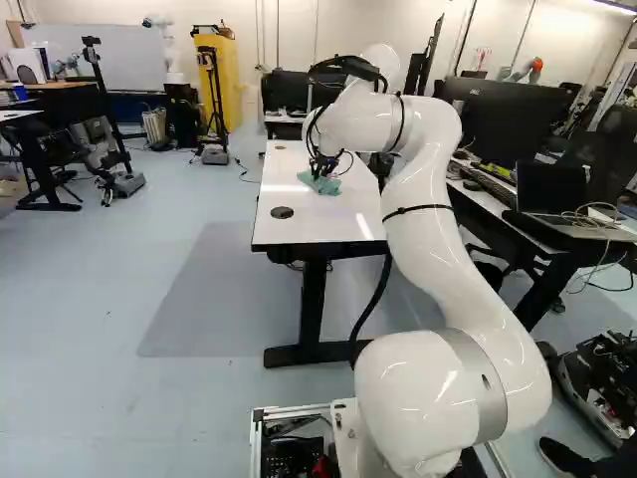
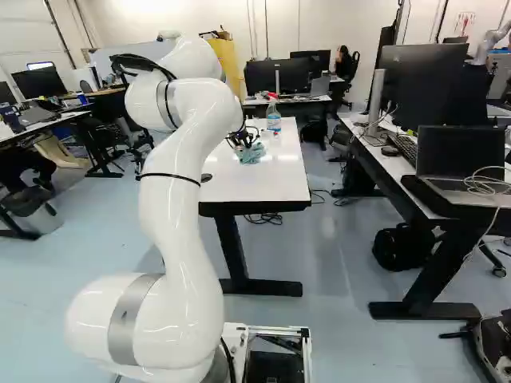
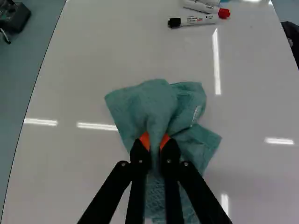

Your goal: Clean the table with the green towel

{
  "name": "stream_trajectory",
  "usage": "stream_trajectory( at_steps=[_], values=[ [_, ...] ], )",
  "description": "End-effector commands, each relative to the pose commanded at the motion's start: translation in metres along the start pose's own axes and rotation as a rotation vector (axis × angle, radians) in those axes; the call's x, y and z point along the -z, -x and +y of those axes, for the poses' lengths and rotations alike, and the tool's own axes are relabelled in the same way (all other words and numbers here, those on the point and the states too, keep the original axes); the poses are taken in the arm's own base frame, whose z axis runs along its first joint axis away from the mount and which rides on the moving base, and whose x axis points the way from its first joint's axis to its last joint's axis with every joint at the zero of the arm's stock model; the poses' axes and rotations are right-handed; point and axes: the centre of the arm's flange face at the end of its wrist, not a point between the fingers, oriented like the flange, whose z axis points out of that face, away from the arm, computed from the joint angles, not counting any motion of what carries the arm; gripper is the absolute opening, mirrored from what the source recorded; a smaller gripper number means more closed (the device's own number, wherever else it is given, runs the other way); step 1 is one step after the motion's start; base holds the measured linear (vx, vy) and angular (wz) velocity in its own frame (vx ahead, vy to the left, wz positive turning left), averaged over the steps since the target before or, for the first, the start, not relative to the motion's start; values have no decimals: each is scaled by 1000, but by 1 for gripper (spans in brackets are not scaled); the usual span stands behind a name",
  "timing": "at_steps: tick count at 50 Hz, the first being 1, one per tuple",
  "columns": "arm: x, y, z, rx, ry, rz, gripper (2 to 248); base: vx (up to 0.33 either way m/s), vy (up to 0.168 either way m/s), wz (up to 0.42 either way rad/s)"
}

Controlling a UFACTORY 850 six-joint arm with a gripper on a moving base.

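The towel (image 3: pixel 154 105) lies bunched on the white table (image 1: pixel 289 231), its middle pinched up between the orange pads (image 3: pixel 145 140) of the gripper (image 1: pixel 320 169). The jaws are closed on that fold, one finger pressing from each side; the cloth covers part of both pads, and the fingers hide some of the towel beneath them. How much of its underside touches the table cannot be told.

Ahead of the towel, well apart from it, lie two markers (image 3: pixel 194 20), one red-capped, one black-capped; a pale blue thing beyond them is cut off by the wrist view's edge. A spray bottle (image 2: pixel 274 120) stands on the table past the gripper in the right base view. The arm (image 1: pixel 438 209) hides part of the table in both base views.
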Motion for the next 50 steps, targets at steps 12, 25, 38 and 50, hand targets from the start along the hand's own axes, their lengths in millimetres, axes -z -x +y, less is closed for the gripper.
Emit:
stream_trajectory(
  at_steps=[12, 25, 38, 50],
  values=[
    [12, 12, -16, 17, -12, -22, 43, 0, 0, 0],
    [25, 26, -29, 33, -22, -46, 43, 0, 0, 0],
    [40, 42, -41, 46, -31, -71, 43, 0, 0, 0],
    [53, 57, -47, 56, -36, -92, 43, 0, 0, 0]
  ],
)
